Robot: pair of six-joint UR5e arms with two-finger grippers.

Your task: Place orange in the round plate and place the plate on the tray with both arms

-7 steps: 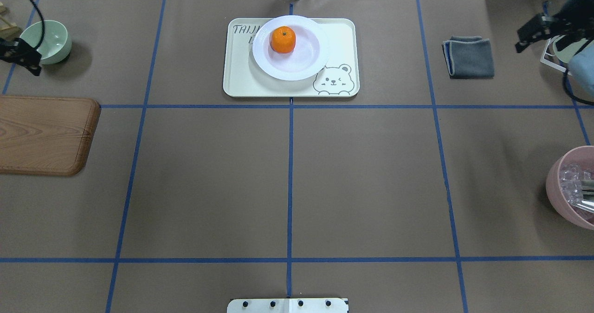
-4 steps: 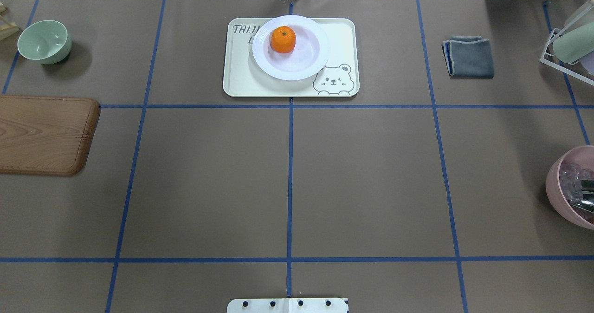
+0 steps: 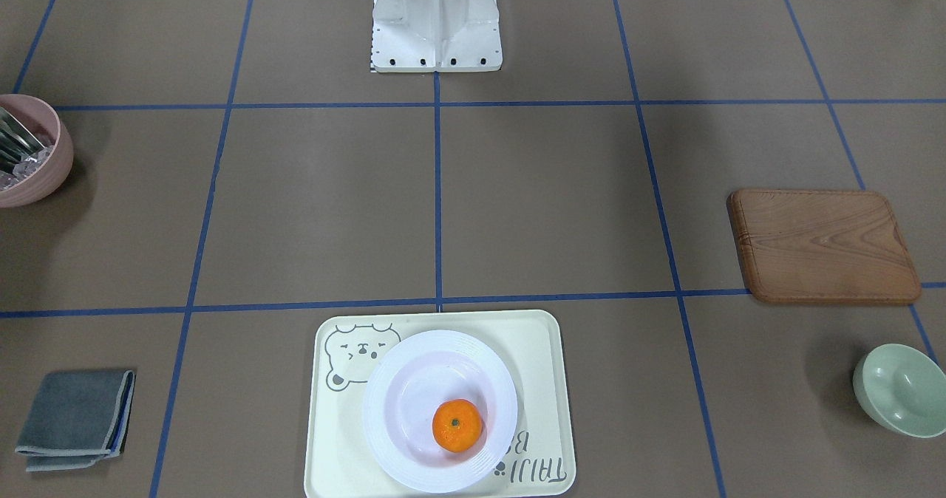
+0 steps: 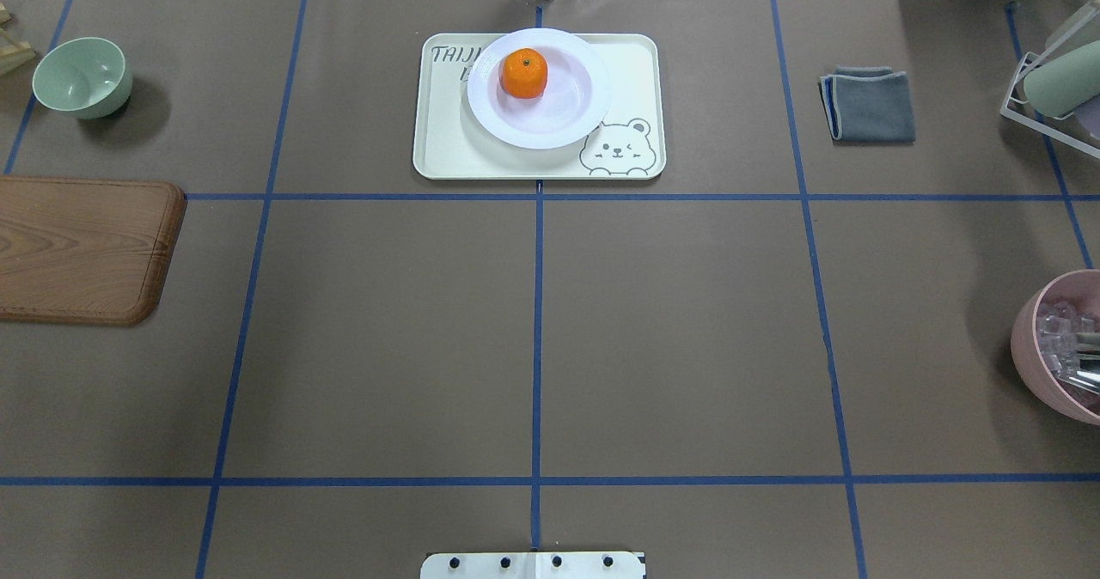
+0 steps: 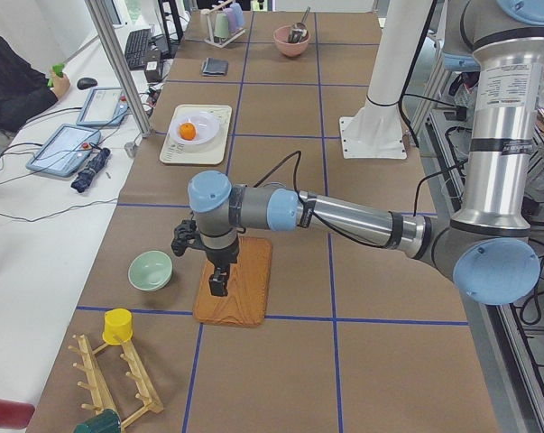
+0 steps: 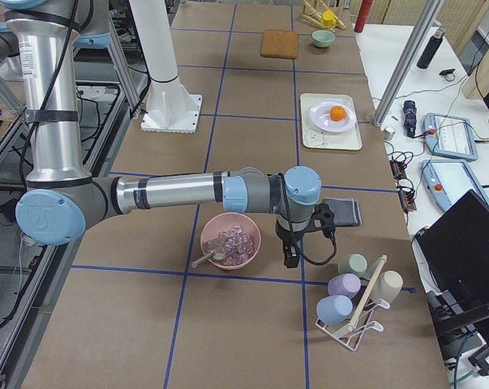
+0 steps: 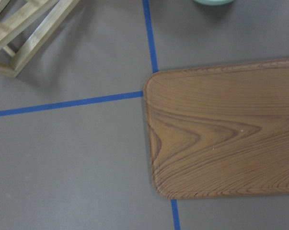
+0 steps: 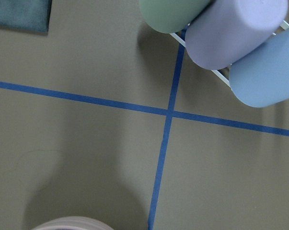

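The orange (image 4: 524, 73) lies inside the white round plate (image 4: 567, 132). The plate rests on the cream bear tray (image 4: 447, 149) at the table's far middle; the front-facing view shows the same orange (image 3: 457, 425), plate (image 3: 384, 424) and tray (image 3: 532, 365). My left gripper (image 5: 217, 284) hangs over the wooden board (image 5: 235, 284), far from the tray, and it is open. My right gripper (image 6: 291, 258) hangs between the pink bowl (image 6: 229, 241) and the cups, and it is open. Neither gripper shows in the overhead view.
A pale green bowl (image 4: 82, 76) and the wooden board (image 4: 82, 248) sit on the left. A folded grey cloth (image 4: 870, 105), a wire rack with cups (image 4: 1053, 89) and a pink bowl (image 4: 1061, 351) are on the right. A wooden rack (image 5: 118, 383) stands beyond the board.
A second ago both grippers showed at the overhead view's left and right edges. Both have since moved outward and out of that view. The orange, plate and tray stayed put.
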